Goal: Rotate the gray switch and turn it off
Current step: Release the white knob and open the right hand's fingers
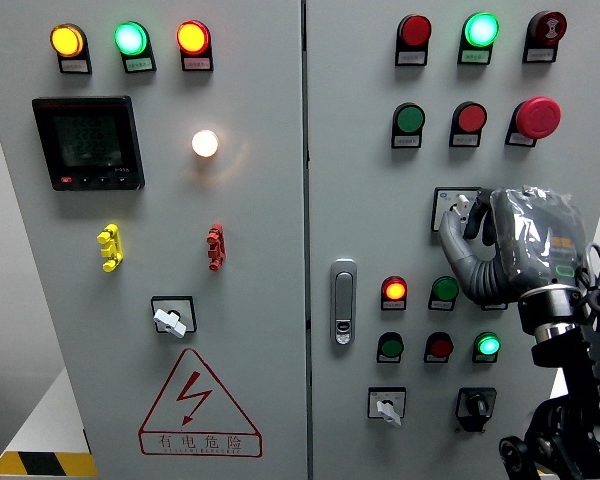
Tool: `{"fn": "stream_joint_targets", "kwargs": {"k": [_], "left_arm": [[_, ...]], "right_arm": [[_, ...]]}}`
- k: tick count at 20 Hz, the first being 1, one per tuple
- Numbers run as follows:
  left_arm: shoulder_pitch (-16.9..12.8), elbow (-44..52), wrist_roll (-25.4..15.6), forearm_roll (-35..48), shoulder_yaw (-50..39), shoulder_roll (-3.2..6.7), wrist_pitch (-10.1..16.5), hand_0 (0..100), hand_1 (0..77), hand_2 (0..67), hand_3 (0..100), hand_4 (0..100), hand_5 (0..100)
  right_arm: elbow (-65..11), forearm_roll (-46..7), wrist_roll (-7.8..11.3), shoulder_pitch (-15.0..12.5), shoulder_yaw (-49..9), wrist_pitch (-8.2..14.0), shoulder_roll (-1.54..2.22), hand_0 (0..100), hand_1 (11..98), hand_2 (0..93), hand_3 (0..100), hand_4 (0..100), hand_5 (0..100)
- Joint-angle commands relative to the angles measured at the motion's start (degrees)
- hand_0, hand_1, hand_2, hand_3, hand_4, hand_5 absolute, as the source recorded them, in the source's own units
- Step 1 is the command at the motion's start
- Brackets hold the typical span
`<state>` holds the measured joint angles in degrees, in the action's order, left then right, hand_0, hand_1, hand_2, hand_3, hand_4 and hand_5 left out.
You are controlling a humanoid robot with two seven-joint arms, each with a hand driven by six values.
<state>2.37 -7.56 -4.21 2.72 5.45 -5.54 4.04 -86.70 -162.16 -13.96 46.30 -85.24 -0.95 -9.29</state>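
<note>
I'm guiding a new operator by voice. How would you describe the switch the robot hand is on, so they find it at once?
Look at the right-hand cabinet door, below the red mushroom button. There the right hand closes on a gray rotary switch in a square plate. Unlike the two lower selector switches, it sits above the small indicator lights and is partly hidden by the fingers.

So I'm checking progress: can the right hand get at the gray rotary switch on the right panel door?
Probably yes: the right hand is already on the gray rotary switch, fingers at its knob, nothing between.
</note>
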Motion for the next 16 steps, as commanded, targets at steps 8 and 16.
{"fn": "stream_joint_targets", "kwargs": {"k": [8, 16], "left_arm": [[0.00, 0.00, -0.01, 0.01, 0.00, 0.00, 0.00, 85, 0.0, 13.4, 19, 8, 11], [0.00, 0.00, -0.01, 0.01, 0.00, 0.00, 0.00, 85, 0.0, 13.4, 19, 8, 11]], "right_arm": [[-2.42, 0.00, 0.60, -1.82, -0.45, 1.92, -0.03, 72, 29.7, 54.4, 84, 77, 99], [-7.52, -0.17, 0.69, -5.51, -1.24, 1.57, 0.24, 69, 30.1, 38.0, 56, 49, 81]]}}
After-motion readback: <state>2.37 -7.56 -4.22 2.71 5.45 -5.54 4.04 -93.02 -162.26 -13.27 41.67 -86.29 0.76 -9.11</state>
